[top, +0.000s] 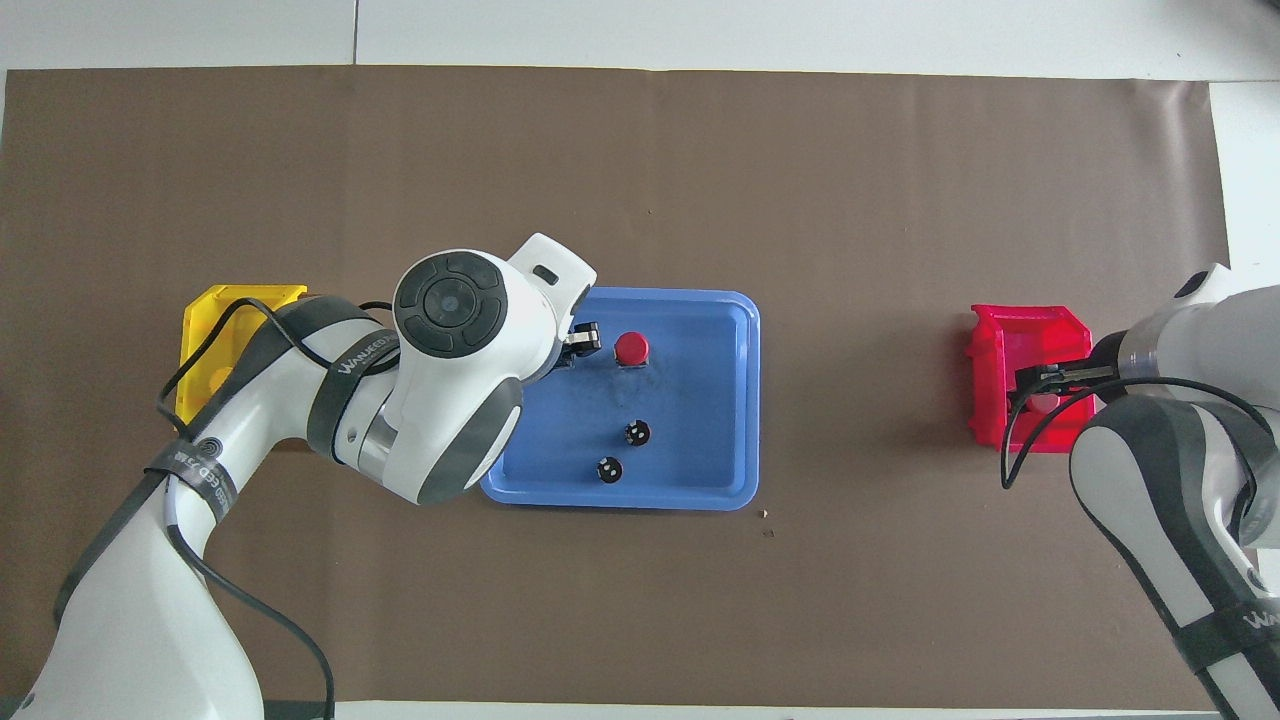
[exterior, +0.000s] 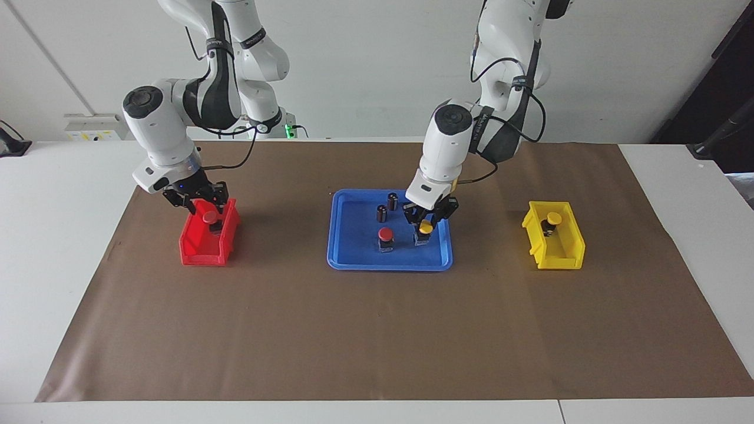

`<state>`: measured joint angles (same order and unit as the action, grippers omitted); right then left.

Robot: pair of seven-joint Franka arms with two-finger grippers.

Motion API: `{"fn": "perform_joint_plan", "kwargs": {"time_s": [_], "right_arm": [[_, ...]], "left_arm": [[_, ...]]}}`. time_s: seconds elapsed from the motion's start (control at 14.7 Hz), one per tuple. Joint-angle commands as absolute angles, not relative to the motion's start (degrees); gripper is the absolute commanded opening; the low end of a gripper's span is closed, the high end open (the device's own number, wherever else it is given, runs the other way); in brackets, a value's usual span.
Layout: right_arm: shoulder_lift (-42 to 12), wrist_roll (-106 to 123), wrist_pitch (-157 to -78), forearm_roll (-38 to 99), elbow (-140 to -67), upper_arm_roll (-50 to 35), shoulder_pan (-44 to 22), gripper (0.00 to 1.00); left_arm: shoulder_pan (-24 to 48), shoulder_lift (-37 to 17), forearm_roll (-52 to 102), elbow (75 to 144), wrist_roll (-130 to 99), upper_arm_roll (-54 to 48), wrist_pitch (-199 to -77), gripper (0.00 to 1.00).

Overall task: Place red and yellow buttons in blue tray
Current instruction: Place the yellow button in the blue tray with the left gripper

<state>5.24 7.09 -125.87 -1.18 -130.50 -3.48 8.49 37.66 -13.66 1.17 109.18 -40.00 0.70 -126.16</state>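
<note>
The blue tray lies mid-table. In it stands one red button, and over the tray is a yellow button, on which my left gripper is shut, with the button's base a little above the tray floor. In the overhead view the left arm hides that button. A second yellow button sits in the yellow bin. A second red button sits in the red bin. My right gripper is open, just over it.
Two small dark cylinders with silvery tops stand in the tray, nearer to the robots than the buttons. Brown paper covers the table.
</note>
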Motion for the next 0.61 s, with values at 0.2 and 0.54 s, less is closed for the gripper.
{"fn": "perform_joint_plan", "kwargs": {"time_s": [0.2, 0.54], "right_arm": [[2.73, 11.6, -131.57, -0.35, -131.84, -4.22, 11.42, 0.66], [2.99, 11.51, -132.54, -0.35, -133.33, -4.22, 11.25, 0.65]], "left_arm": [[38.41, -15.29, 0.09, 109.6, -40.43, 1.58, -129.11, 0.72], [38.59, -13.11, 0.09, 105.58, -39.3, 2.02, -121.59, 0.94]]}}
